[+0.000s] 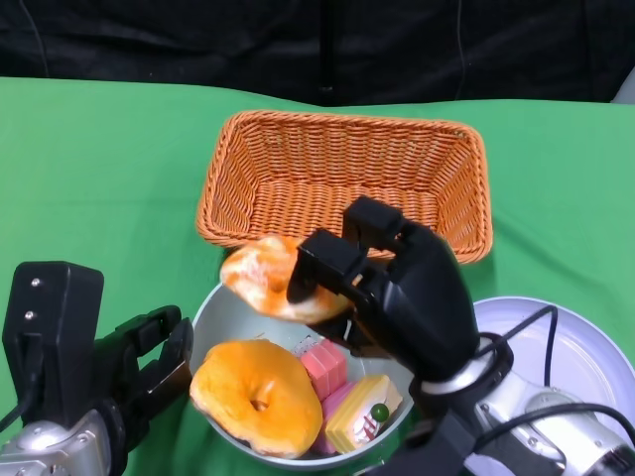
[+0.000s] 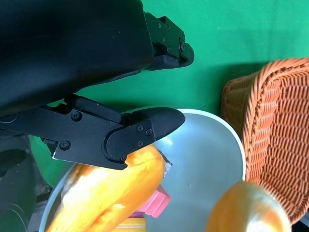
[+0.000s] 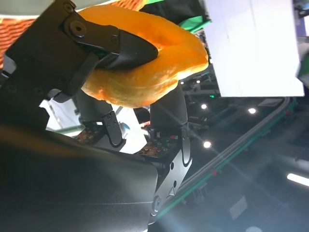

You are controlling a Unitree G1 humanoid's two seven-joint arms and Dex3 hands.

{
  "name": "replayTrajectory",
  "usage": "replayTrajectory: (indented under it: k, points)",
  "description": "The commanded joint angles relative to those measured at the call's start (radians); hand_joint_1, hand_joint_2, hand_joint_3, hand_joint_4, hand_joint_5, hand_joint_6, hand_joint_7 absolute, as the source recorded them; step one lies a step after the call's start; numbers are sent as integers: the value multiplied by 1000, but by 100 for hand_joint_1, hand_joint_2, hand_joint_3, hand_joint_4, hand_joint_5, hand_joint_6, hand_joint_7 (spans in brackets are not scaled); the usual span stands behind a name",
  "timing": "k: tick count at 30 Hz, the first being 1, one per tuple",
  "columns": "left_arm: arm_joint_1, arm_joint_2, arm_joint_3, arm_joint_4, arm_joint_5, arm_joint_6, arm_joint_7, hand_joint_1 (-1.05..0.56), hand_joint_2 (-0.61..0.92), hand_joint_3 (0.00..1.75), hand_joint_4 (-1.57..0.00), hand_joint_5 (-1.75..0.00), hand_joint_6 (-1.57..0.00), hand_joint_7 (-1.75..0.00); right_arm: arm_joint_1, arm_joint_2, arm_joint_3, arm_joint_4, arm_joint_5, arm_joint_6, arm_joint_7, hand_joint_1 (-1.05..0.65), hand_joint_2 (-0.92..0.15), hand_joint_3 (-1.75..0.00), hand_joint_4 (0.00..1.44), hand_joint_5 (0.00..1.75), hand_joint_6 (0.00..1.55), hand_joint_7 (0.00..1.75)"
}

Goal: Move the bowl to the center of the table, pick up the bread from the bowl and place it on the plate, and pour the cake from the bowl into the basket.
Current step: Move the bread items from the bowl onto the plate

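Green cloth covers the bench [image 1: 99, 159], with a dark backdrop behind its far edge. At the near edge sits the bowl [image 1: 213, 312], holding a second bread ring [image 1: 256, 397] and pink and yellow cake pieces [image 1: 342, 392]. The right hand [image 1: 392, 283] pinches one bread [image 1: 266, 278] and holds it lifted over the bowl's far rim, so the bread transfer looks underway. The next move calls for carrying it rightward to the plate [image 1: 575, 342], which lies at the near right corner, partly under the right forearm. The left hand [image 1: 139, 367] rests against the bowl's left rim; its fingers are open and do not grip the rim. The wicker basket [image 1: 342, 178] stands just beyond the bowl, close enough that the swing should stay clear of its near wall.
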Motion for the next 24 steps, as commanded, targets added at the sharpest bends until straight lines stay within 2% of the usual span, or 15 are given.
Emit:
replayTrajectory:
  k: [1, 3, 4, 6, 8, 20, 22, 24]
  points:
    - [3, 11, 6, 7, 10, -14, -10, -48, 92, 69, 0, -46, -17, 0, 22, -27, -28, -35, 16, -20, 0, -24, -28, -143, 97, 175, 73, 175]
    - [0, 17, 6, 12, 10, -17, -15, -48, 92, 70, 0, -46, -17, 0, 41, -44, -44, -67, 26, -37, 12, -23, -27, -143, 97, 175, 73, 175]
    - [-3, 20, 7, 15, 9, -18, -20, -48, 92, 70, 0, -46, -18, 0, 60, -60, -57, -98, 39, -52, 24, -25, -32, -137, 96, 175, 71, 175]
    - [-10, 19, 10, 21, 8, -17, -22, -48, 92, 70, 0, -45, -17, 0, 91, -87, -83, -149, 63, -81, 48, -25, -34, -133, 95, 175, 70, 174]
    - [-14, 17, 10, 25, 11, -20, -20, -49, 92, 70, 0, -46, -18, 0, 116, -98, -103, -184, 78, -93, 76, -25, -30, -134, 94, 175, 70, 172]
    - [-15, 20, 5, 34, 16, -34, -24, -49, 92, 70, 0, -46, -17, 0, 153, -90, -151, -221, 79, -122, 124, -24, -26, -137, 93, 175, 71, 170]
    - [-18, 20, -3, 50, 23, -54, -29, -49, 92, 70, 0, -46, -17, 0, 195, -136, -186, -258, 102, -151, 138, -23, -29, -139, 91, 175, 70, 167]
    - [-23, 17, -5, 53, 22, -51, -28, -49, 92, 70, 0, -46, -16, 0, 252, -215, -257, -289, 110, -197, 111, -21, -27, -145, 92, 175, 71, 163]
